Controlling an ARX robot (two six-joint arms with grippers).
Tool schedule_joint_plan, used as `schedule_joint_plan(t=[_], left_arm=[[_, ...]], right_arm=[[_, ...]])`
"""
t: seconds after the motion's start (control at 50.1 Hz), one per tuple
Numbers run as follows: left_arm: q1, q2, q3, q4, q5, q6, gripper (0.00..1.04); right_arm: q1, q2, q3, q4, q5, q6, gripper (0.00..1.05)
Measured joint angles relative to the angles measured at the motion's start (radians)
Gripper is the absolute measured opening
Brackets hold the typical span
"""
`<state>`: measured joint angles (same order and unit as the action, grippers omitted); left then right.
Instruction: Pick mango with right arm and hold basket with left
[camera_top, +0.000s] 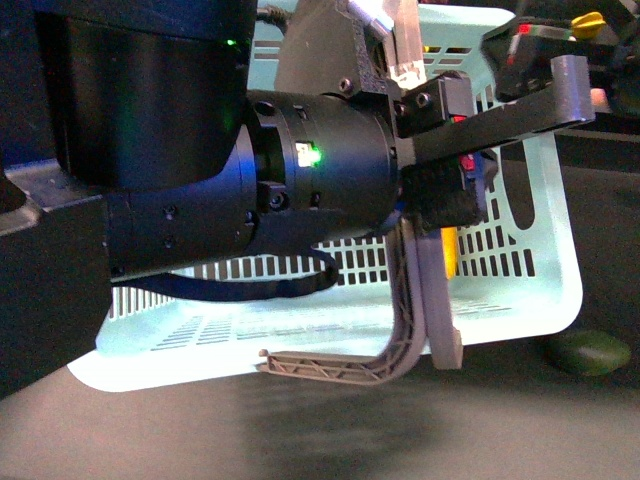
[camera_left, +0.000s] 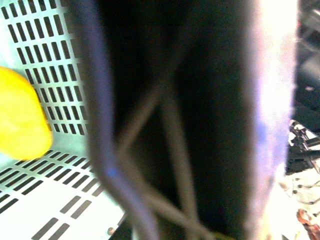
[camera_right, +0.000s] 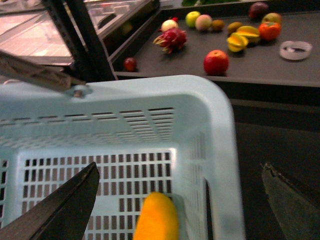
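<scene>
mango (camera_right: 156, 219) lengthwise beside basket (camera_right: 150, 95) wall

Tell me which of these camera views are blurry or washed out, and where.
Left wrist view: badly out of focus, the basket handle a smear, white glare along one edge. Front view: the dark left arm blocks most of the frame. Right wrist view: distant fruit fairly sharp, the mango soft.

Front view faces the basket (camera_top: 530, 290) from close by; both wrist views look into it, sharing the mango (camera_right: 156, 220).
</scene>
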<state>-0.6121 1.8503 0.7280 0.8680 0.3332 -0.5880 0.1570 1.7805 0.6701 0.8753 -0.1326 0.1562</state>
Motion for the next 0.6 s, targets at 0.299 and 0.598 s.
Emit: schedule_joint_plan(t=[0.299, 0.598], left_arm=[[0.002, 0.005, 0.0, 0.0, -0.02, -0.004, 0.16], [0.0, 0.005, 0.0, 0.0, -0.008, -0.004, 0.16]], right_arm=[[-0.121, -0.422, -0.291, -0.093, 0.111, 0.038, 0.96], [-0.151, -1.046, -0.523, -0.449, 0.377, 0.131, 0.96]])
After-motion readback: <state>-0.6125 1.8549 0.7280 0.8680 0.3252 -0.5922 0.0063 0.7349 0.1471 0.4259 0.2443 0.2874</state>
